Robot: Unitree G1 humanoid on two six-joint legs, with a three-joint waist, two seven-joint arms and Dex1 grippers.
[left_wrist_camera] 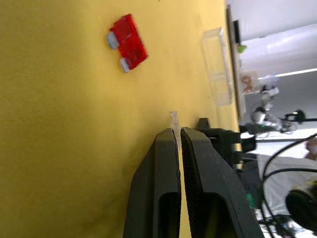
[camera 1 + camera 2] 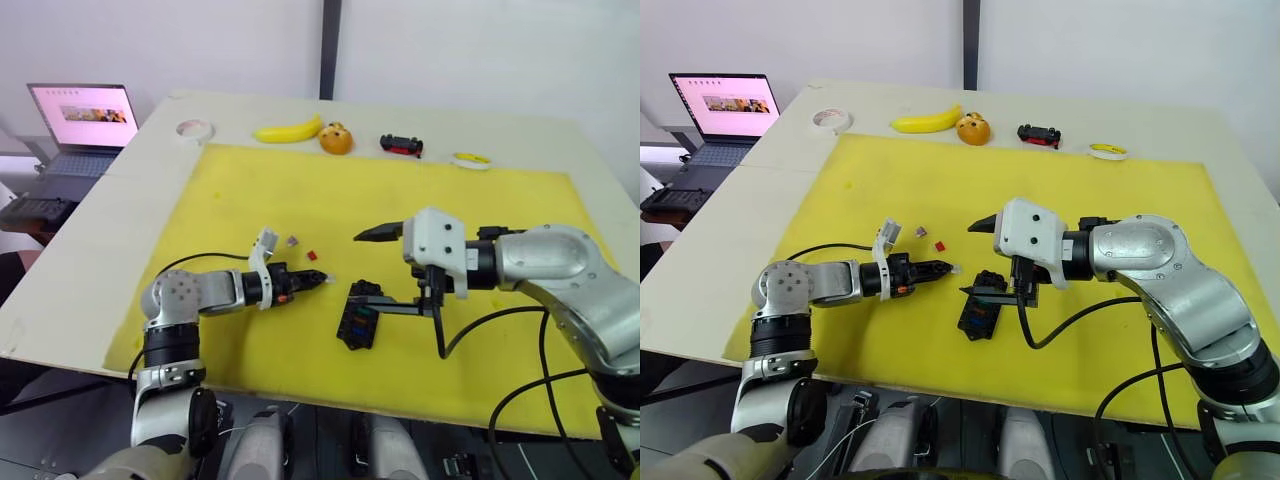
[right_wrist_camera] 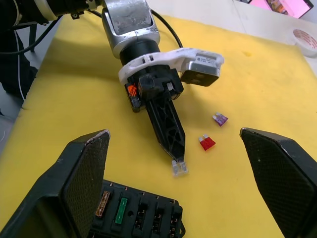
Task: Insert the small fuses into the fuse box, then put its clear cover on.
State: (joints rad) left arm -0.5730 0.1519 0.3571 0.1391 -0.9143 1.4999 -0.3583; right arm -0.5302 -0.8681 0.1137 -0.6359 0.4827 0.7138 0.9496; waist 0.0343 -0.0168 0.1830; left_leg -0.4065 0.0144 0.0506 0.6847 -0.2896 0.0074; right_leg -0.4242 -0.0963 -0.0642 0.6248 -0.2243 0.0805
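Note:
The black fuse box (image 2: 358,322) lies on the yellow mat (image 2: 420,205) with several coloured fuses in its slots, green and amber ones showing in the right wrist view. My left gripper (image 2: 318,279) is shut on a small clear fuse (image 3: 179,168), held just left of the box and close to the mat. A red fuse (image 2: 312,256) and a purple-grey fuse (image 2: 292,240) lie loose on the mat behind it. My right gripper (image 2: 365,262) hangs wide open above the box's far end. The clear cover (image 1: 218,64) rests on the mat beyond the red fuse.
Along the table's far edge lie a banana (image 2: 288,131), an orange toy (image 2: 336,139), a black-and-red toy car (image 2: 401,145), a tape roll (image 2: 194,129) and a yellow-and-white ring (image 2: 470,160). A laptop (image 2: 85,125) stands off the table's left.

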